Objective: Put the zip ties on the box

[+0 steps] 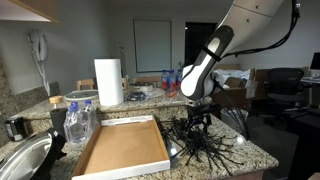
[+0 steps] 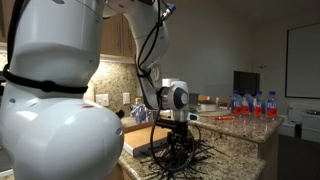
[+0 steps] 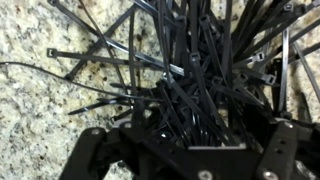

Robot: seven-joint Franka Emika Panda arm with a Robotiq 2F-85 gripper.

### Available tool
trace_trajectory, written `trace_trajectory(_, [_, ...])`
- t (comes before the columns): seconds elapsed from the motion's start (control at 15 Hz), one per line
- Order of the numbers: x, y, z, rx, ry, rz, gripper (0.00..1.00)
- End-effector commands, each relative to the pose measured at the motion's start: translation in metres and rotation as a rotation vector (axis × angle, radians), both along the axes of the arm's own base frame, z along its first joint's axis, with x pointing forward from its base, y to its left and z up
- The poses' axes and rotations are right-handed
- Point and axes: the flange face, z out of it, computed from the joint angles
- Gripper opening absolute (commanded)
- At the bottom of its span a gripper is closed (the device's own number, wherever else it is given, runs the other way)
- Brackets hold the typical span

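The zip ties (image 1: 207, 150) lie as a spiky black tangle on the granite counter, just beside the box's near corner. In the other exterior view the zip ties (image 2: 180, 157) sit right under the wrist. The box (image 1: 120, 152) is a wide, shallow brown cardboard tray with nothing in it. My gripper (image 1: 197, 124) points straight down into the top of the pile. In the wrist view my gripper (image 3: 190, 140) stands open, its fingers (image 3: 92, 150) spread wide on either side, and many zip ties (image 3: 200, 70) run between them, loose and ungripped.
A paper towel roll (image 1: 108, 82) stands behind the box. Plastic water bottles (image 1: 78, 120) and a round metal bowl (image 1: 25, 160) sit to the left of the box. More bottles (image 2: 255, 103) line the back counter. The counter edge (image 1: 255, 160) runs close to the pile.
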Motion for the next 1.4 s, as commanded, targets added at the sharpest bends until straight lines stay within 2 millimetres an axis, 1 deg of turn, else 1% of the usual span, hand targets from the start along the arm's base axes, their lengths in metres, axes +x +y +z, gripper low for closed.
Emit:
trace_trajectory(0.0, [0.0,-0.008,-0.02,0.025,0.009,-0.022,1.0])
trace_trajectory(0.2, [0.004,-0.005,-0.029,0.018,0.018,-0.022,1.0])
trace_trajectory(0.27, [0.006,-0.003,-0.028,0.018,0.015,-0.023,0.75])
trace_trajectory(0.33, [0.008,-0.001,-0.026,0.013,0.01,-0.021,0.73])
trace_trajectory(0.4, [0.01,0.002,-0.024,0.013,0.006,-0.019,0.67])
trace_trajectory(0.6, [0.015,0.008,-0.02,-0.007,0.003,-0.013,0.45])
trace_trajectory(0.93, [0.023,0.012,-0.027,-0.03,0.038,-0.009,0.14])
trace_trajectory(1.07, [0.026,0.014,-0.029,-0.037,0.056,-0.006,0.08])
trace_trajectory(1.13, [0.027,0.014,-0.029,-0.04,0.063,-0.003,0.08])
trace_trajectory(1.27, [0.029,0.016,-0.031,-0.052,0.078,0.005,0.04])
trace_trajectory(1.33, [0.03,0.017,-0.031,-0.058,0.084,0.01,0.07])
